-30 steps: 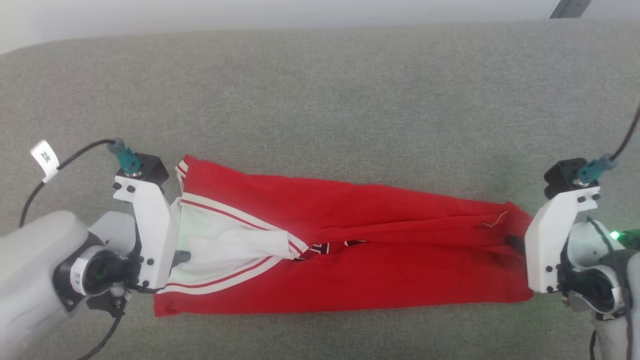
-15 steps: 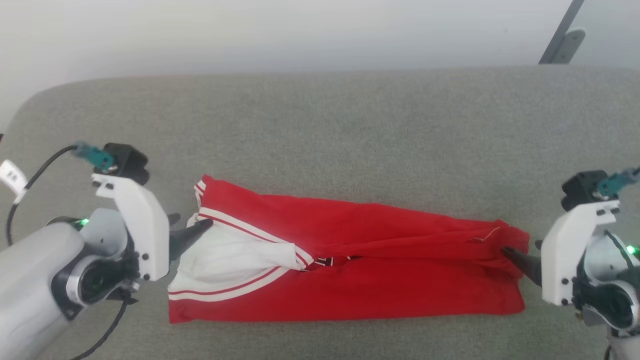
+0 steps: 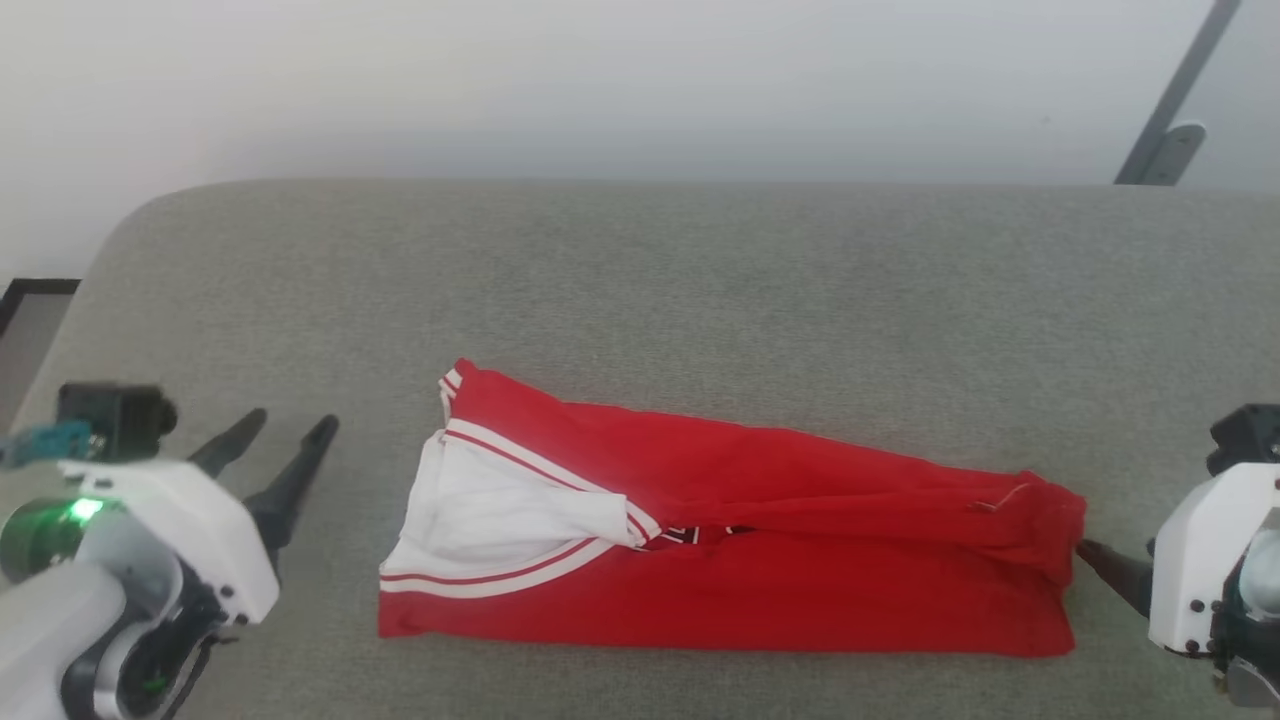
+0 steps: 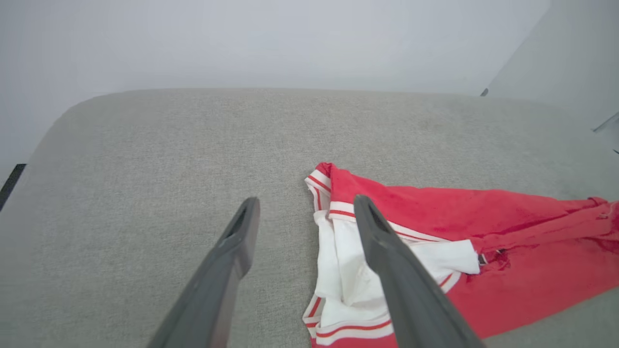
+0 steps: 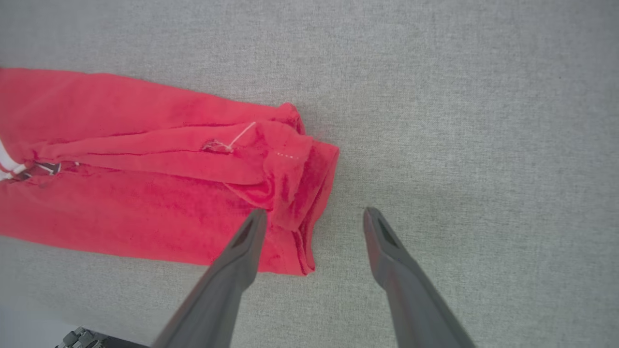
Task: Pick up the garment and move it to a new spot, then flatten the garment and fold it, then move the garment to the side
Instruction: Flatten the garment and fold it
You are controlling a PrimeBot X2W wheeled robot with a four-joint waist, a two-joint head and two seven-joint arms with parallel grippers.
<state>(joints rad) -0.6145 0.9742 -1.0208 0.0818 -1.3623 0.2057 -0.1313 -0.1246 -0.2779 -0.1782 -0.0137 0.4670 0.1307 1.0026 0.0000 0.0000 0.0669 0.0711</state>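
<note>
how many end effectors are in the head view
2. The left end effector is at the lower left, open, clear of the white-sleeved end of the red jersey-style shirt. The right end effector is at the lower right beside the shirt's red end; one finger may be hidden.

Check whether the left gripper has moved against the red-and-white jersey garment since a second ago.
Yes. The left gripper has backed leftward off the sleeve end of the red-and-white jersey garment; grey fabric cushion now separates them.

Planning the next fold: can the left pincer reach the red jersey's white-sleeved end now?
Probably yes: the open left pincer stands beside the soft red white-sleeved jersey, only bare grey fabric surface between them.
</note>
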